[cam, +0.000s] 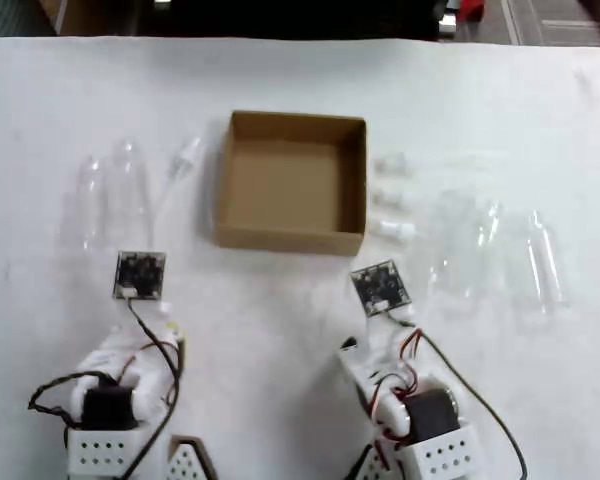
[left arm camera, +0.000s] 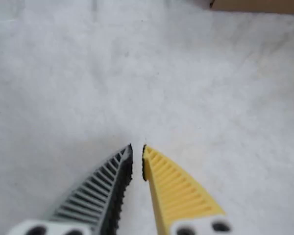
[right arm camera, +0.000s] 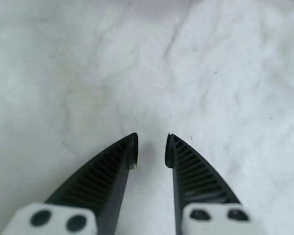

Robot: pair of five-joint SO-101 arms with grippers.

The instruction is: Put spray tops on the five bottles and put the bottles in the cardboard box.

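the cardboard box [cam: 292, 180] stands open in the middle of the white table [cam: 280, 330]. 2 clear bottles [cam: 110, 195] lie to its left, with 1 spray top [cam: 183, 160] between them and the box. more bottles [cam: 500, 260] and spray tops [cam: 390, 195] lie to its right. the left gripper [left arm camera: 137, 159] is almost closed and holds nothing. the right gripper [right arm camera: 152, 149] has a narrow gap between its tips and holds nothing.

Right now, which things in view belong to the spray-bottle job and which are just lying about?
Job: cardboard box; clear bottles left of it; clear bottles right of it; spray tops by its right side; spray top by its left.
Lying about: white table cover; red object past the far edge.
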